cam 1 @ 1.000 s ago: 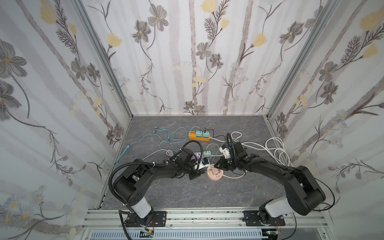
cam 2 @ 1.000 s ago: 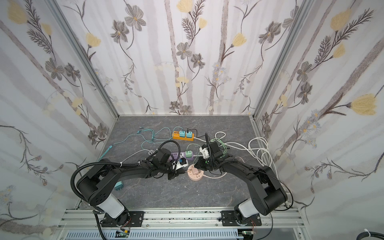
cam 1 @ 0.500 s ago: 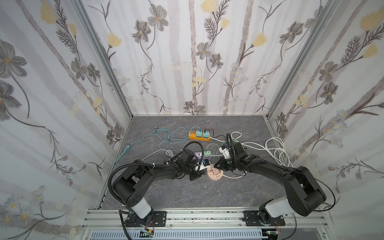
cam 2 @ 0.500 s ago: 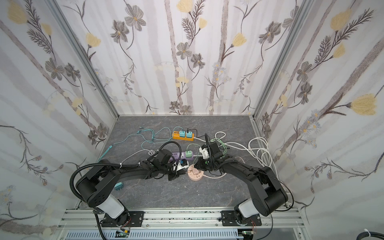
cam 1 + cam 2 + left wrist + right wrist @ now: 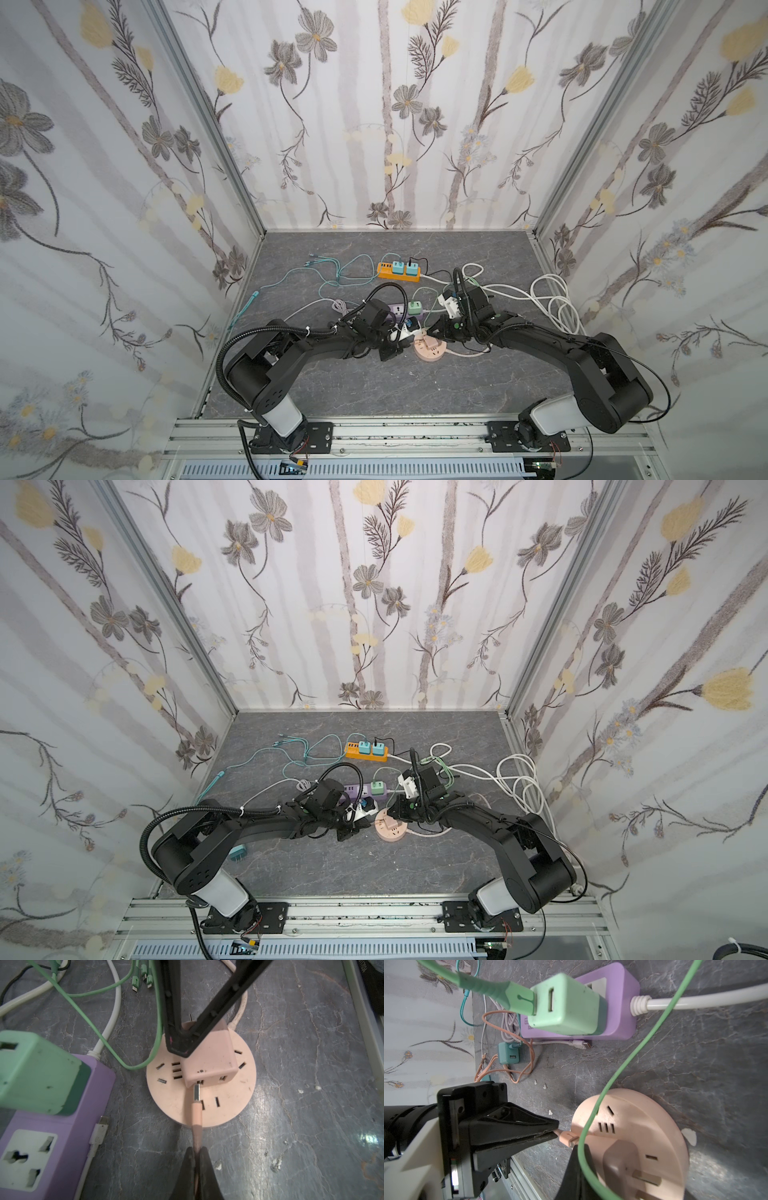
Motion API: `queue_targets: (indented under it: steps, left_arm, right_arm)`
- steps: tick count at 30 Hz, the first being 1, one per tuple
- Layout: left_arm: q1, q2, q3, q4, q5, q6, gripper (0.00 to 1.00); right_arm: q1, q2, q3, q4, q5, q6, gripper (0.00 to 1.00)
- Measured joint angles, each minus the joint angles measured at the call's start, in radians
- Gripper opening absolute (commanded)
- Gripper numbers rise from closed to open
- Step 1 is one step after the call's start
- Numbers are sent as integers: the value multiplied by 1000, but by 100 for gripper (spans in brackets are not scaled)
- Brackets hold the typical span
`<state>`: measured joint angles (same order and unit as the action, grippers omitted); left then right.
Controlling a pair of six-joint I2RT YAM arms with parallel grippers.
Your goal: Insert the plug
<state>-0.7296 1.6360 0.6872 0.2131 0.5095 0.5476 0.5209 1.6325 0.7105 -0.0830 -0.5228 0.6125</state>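
Insertion step: with your left gripper [image 5: 197, 1152] clamping the pink USB plug [image 5: 196, 1093] at the pink charger's [image 5: 209, 1059] port and the closed right gripper [image 5: 179, 1051] bracing it, push straight in.

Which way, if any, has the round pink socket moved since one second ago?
No. In a top view, the round pink socket stays put, just below the purple power strip.

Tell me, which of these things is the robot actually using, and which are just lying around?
In use: peach plug, pinched by the left gripper; peach charger, under the right gripper; round peach socket beneath it.

Lying about: purple power strip, green charger, orange power strip, white cables, green cable.
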Motion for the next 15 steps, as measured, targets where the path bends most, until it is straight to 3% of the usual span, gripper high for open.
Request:
queue_targets:
  steps: [15]
  left_arm:
    - [-4, -19, -17, 54, 18, -22, 0]
  right_arm:
    - [5, 3, -12, -89, 62, 8, 0]
